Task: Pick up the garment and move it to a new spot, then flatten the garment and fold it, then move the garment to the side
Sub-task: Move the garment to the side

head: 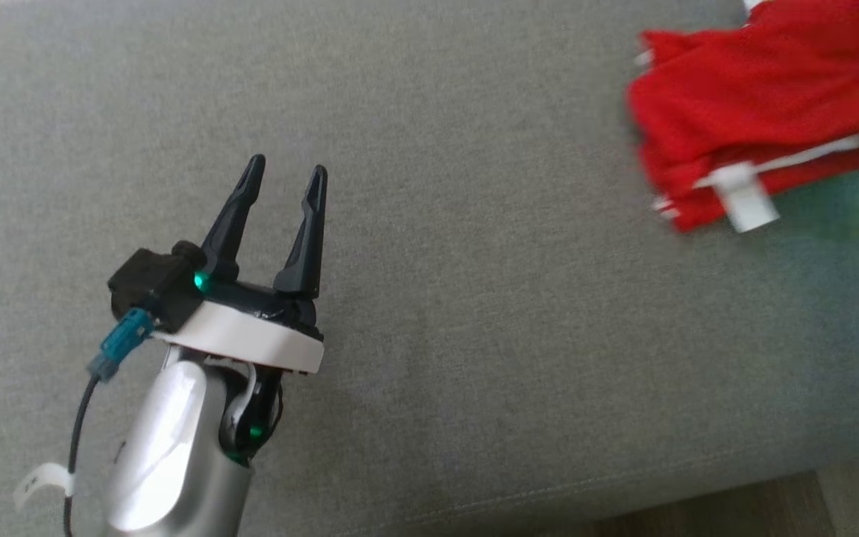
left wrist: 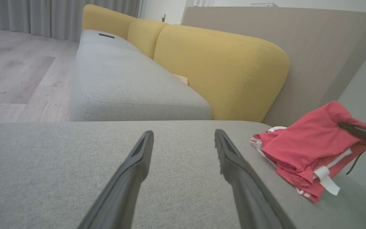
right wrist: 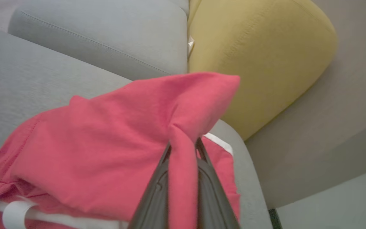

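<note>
The garment (head: 757, 112) is red with white trim, bunched at the top right of the head view on a grey cushion (head: 474, 298). In the right wrist view my right gripper (right wrist: 183, 144) is shut on a raised fold of the garment (right wrist: 106, 143), red cloth pinched between its dark fingers (right wrist: 157, 190). The left wrist view shows the garment (left wrist: 307, 143) at the right, with a dark finger of the right gripper (left wrist: 361, 133) at its lifted top. My left gripper (head: 284, 171) stands open above bare cushion at the lower left, well away from the cloth, with nothing between its fingers (left wrist: 132, 168).
A yellow backrest cushion (left wrist: 221, 66) and a grey sofa seat (left wrist: 122, 82) lie beyond the cushion. A beige panel (left wrist: 297, 47) rises behind them. Wood floor (head: 735, 507) shows past the cushion's front edge at the lower right of the head view.
</note>
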